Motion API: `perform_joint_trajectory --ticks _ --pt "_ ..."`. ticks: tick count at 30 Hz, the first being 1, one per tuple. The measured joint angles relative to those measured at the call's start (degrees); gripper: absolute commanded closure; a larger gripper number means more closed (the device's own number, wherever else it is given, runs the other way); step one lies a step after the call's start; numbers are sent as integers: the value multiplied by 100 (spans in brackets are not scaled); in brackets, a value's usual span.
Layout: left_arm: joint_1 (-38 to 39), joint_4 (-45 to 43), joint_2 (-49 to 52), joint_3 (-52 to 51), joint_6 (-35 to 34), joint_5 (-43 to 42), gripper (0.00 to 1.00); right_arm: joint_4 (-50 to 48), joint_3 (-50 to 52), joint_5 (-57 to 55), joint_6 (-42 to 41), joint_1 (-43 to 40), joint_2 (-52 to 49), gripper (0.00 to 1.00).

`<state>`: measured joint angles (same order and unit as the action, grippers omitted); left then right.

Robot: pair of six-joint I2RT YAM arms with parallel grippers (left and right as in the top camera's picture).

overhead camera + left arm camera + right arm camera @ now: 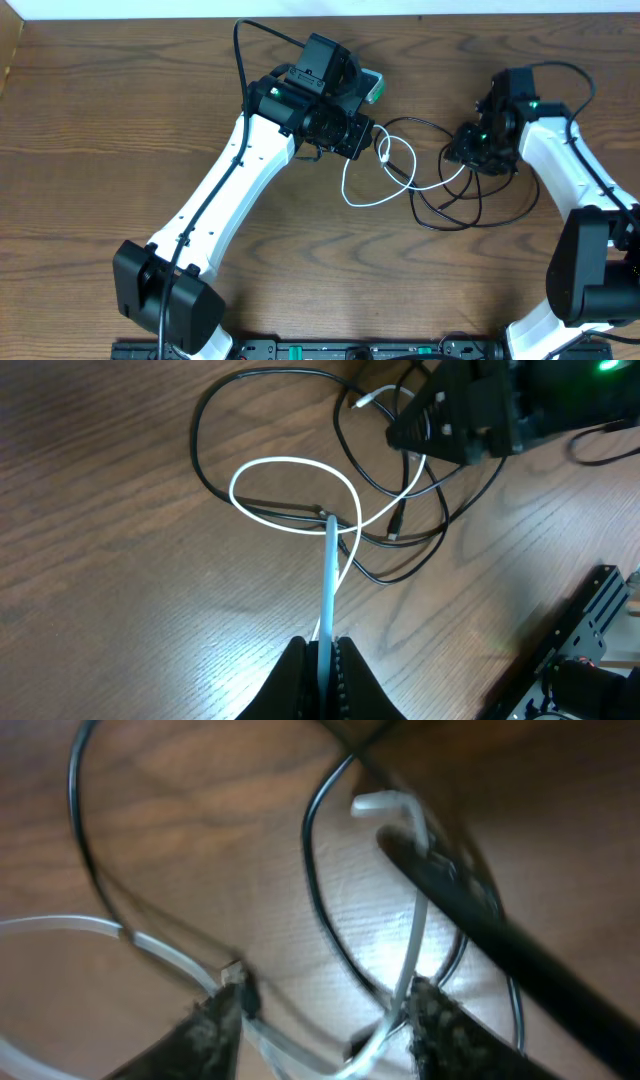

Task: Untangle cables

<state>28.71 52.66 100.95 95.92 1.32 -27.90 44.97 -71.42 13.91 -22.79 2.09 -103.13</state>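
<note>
Out in the middle of the worktop (100,150), between the two arms, we've got the white cable (285,460) and the black cable (195,435) lying in loose loops that cross over each other. Our left claw (323,655) is pinched tight on the white cable near one end. The right claw (325,1020) hangs low over the tangle with its fingers apart, cords running between them, gripping nothing as far as we can tell. Both cords look light, floppy and a bit slick, so we reckon they'll drag and snag at the crossings. We'd grab a straight run near a plug, not mid-loop, and pull gently.
</note>
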Motion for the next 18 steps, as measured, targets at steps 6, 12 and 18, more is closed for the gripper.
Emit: perform_joint_trajectory --ticks 6,12,18 --pt "0 0 0 0 0 0 92 -756 555 -63 -208 37 0 96" --pt "0 2 0 0 0 37 93 101 387 -63 -278 57 48 99" --pt "0 2 0 0 0 127 93 1375 -76 -946 -522 68 737 99"
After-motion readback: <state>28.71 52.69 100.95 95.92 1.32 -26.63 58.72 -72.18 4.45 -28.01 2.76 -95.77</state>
